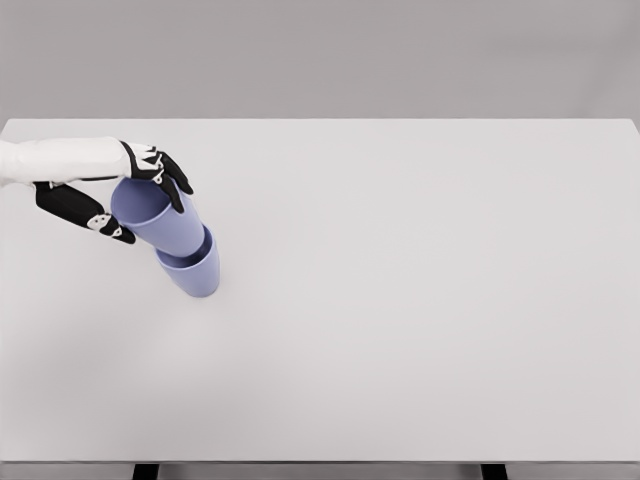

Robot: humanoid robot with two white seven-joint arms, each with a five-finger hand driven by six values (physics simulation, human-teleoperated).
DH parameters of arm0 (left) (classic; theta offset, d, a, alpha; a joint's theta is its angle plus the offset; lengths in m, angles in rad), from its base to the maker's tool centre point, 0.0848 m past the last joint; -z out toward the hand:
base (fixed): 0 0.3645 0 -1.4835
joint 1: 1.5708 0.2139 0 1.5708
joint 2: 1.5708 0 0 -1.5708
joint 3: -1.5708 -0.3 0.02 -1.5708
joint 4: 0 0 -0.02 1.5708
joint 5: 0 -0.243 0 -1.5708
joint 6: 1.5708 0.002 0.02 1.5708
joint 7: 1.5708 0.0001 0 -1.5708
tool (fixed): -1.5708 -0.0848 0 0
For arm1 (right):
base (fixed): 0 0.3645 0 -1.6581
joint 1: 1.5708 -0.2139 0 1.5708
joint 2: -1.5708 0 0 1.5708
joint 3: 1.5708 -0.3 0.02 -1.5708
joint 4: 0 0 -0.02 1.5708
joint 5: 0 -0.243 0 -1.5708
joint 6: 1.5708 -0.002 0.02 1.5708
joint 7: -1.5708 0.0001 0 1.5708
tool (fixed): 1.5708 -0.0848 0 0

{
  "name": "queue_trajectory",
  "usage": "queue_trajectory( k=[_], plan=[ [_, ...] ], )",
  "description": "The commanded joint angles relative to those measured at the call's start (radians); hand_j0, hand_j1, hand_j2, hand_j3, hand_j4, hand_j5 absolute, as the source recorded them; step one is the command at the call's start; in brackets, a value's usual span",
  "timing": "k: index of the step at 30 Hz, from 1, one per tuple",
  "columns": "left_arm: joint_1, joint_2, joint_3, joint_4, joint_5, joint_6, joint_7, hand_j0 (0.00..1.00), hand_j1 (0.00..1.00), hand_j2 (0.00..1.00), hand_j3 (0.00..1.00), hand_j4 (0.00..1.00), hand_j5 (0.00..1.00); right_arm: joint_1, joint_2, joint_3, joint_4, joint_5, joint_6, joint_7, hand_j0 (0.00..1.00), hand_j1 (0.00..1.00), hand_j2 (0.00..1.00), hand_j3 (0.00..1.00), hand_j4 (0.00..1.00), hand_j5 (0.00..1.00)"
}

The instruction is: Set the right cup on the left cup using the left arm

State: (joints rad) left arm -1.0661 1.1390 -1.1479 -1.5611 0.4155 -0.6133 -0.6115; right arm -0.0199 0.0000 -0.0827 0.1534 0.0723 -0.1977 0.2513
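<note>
On the left part of the wide, pale grey worktop (400,330) two matte periwinkle-blue plastic cups sit one inside the other. The lower blue cup (196,274) stands on the worktop, and the upper blue cup (158,218) is nested into its mouth, its open rim turned up and towards the far left, so the pair reads as a leaning stack from the head view.

The left hand (110,195), black-fingered with white joints on a white arm, comes in from the left edge and sits at the rim of the upper blue cup. Its fingers (172,180) curl over the far side of the rim while the thumb (85,212) reaches along the near left side, so the rim lies between them. The fingers are apart from one another, bracketing the cup loosely; whether they press on the wall or only touch it cannot be told.

The stack lies well left of the middle of the worktop, about halfway between its far and near edges. A plain grey wall (320,55) stands behind the far edge
</note>
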Motion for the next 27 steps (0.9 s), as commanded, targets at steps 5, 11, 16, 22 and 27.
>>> queue_trajectory(
  k=[5, 11, 16, 22, 27],
  plan=[
    [0.009, -0.012, 0.002, 0.006, 0.005, 0.002, 0.001, 0.6, 0.6, 0.6, 0.6, 0.6, 0.6, 0.0, 0.0, 0.0, 0.0, 0.001, 0.0, 0.0, 1.0, 1.0, 1.0, 1.0, 1.0, 1.0],
    [0.017, -0.01, 0.002, 0.006, 0.002, 0.002, 0.001, 0.6, 0.6, 0.6, 0.6, 0.6, 0.6, 0.0, 0.0, 0.0, 0.0, 0.001, 0.0, 0.0, 1.0, 1.0, 1.0, 1.0, 1.0, 1.0],
    [0.017, -0.012, 0.004, 0.006, -0.011, 0.002, 0.001, 0.62, 0.62, 0.62, 0.62, 0.62, 0.62, 0.002, 0.0, 0.0, 0.0, 0.001, 0.0, 0.0, 1.0, 1.0, 1.0, 1.0, 1.0, 1.0],
    [0.018, -0.01, 0.004, 0.006, -0.012, 0.002, 0.001, 0.92, 0.92, 0.92, 0.92, 0.92, 0.92, 0.002, 0.0, 0.0, 0.0, 0.001, 0.0, 0.0, 1.0, 1.0, 1.0, 1.0, 1.0, 1.0],
    [0.018, -0.01, 0.004, 0.006, -0.012, 0.002, 0.001, 0.96, 0.96, 0.96, 0.96, 0.96, 0.96, 0.0, 0.0, 0.0, 0.0, 0.001, 0.0, 0.0, 1.0, 1.0, 1.0, 1.0, 1.0, 1.0]
  ],
)
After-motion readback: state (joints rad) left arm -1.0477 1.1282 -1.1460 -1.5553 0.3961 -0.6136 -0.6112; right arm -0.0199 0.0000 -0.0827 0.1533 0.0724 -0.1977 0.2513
